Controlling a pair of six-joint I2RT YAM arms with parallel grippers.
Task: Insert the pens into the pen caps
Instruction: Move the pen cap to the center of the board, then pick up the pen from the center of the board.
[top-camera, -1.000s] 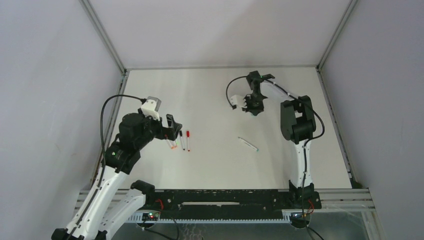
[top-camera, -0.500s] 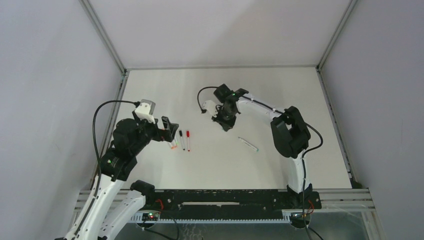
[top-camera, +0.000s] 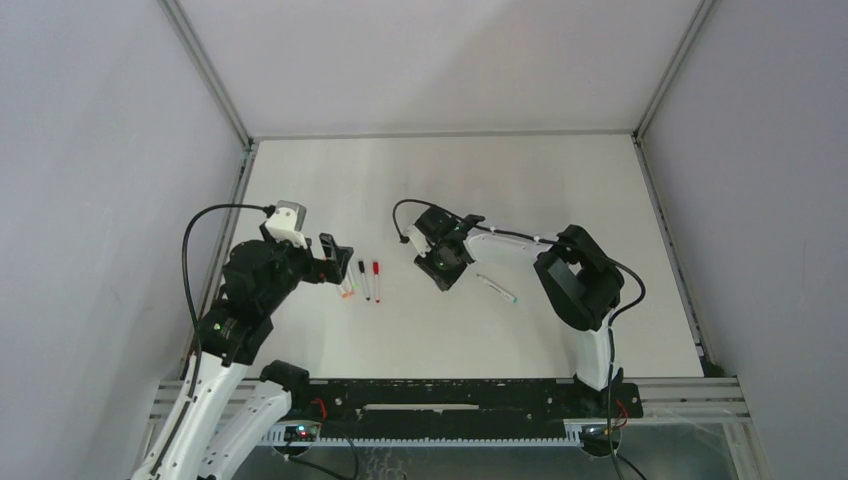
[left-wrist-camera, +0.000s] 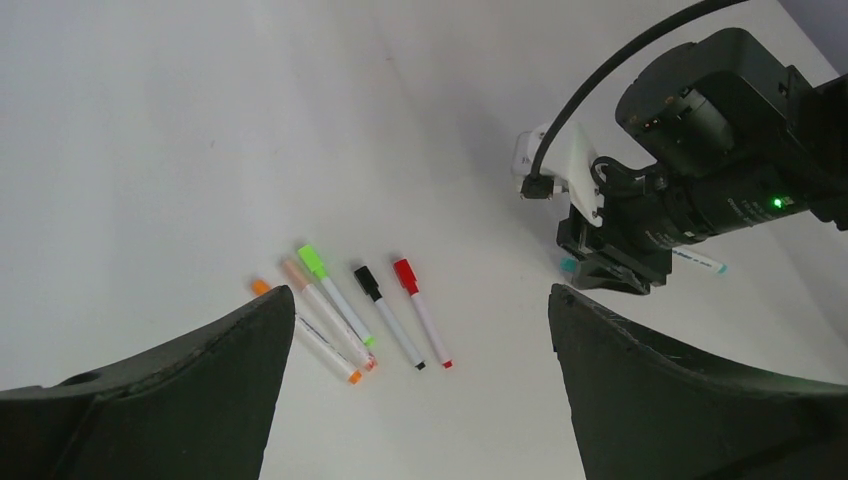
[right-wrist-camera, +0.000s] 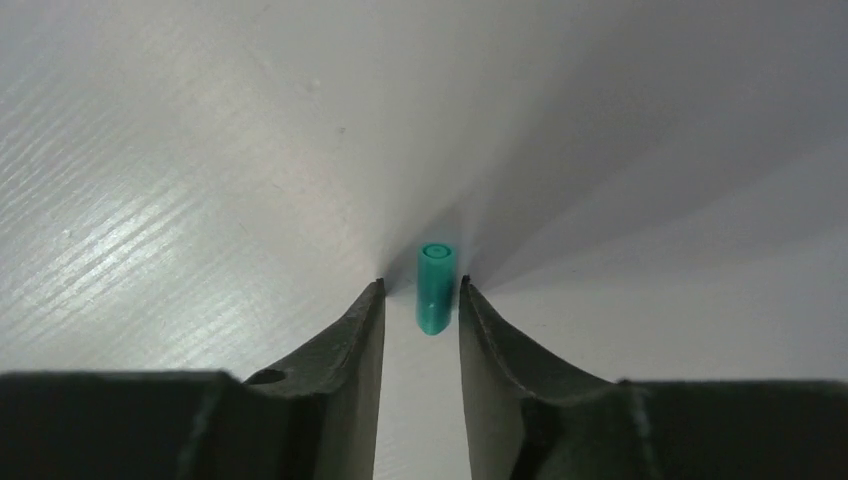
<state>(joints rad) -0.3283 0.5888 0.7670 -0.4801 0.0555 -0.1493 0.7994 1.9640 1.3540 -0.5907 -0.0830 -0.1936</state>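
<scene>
Right wrist view: right claw stands narrowly parted around the loose teal cap, teal pen apparently uncapped; left claw wide, empty; other pens look capped.

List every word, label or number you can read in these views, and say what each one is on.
No text can be read in any view.
Faint light marking on the right arm's black wrist housing, beside its green light: too blurred to read.
Dark print on the barrel of the lone pen: too small to read.
The grouped pens and the teal cap: no marking visible.
</scene>
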